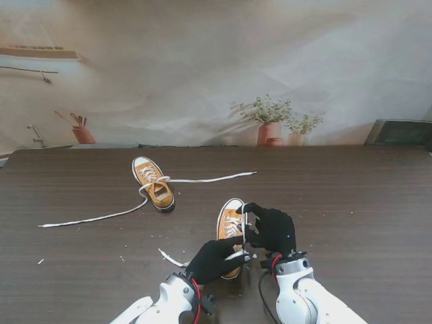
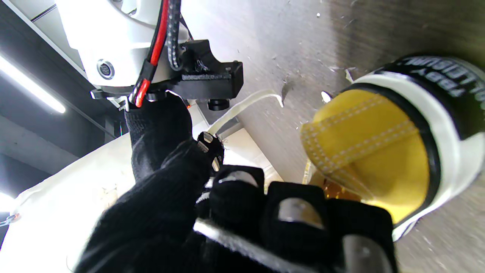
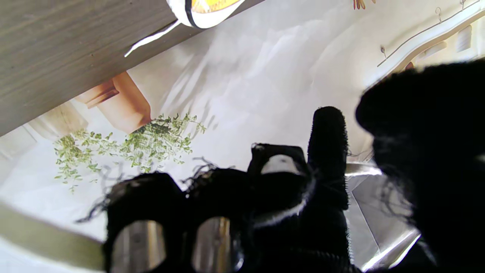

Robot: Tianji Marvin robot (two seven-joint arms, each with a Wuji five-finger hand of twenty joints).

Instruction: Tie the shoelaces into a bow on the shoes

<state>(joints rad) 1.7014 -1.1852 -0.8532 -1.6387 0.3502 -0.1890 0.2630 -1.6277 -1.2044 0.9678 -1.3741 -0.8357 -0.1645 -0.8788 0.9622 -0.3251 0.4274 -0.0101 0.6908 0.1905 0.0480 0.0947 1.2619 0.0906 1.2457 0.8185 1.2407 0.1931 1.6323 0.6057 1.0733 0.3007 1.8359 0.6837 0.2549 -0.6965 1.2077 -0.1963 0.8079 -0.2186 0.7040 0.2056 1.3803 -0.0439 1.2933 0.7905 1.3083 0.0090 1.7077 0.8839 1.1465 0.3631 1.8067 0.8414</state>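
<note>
The near tan shoe [image 1: 231,225] lies between my two black-gloved hands; its yellow heel [image 2: 375,151] fills the right part of the left wrist view. A white lace [image 1: 244,231] runs taut from my right hand [image 1: 273,229], pinched at its fingertips, to my left hand [image 1: 216,260], which is closed over the shoe's heel end. A pale lace strip [image 2: 227,235] crosses my left fingers [image 2: 295,212]. The other lace end [image 1: 171,258] trails on the table to the left. The right wrist view shows curled fingers [image 3: 280,189] with a pale strand across them.
A second tan shoe [image 1: 154,183] lies farther from me to the left, one lace [image 1: 94,217] stretched left and the other lace [image 1: 212,179] right. The dark wood table [image 1: 351,202] ends at a backdrop printed with potted plants [image 1: 270,121]. Small crumbs dot the tabletop.
</note>
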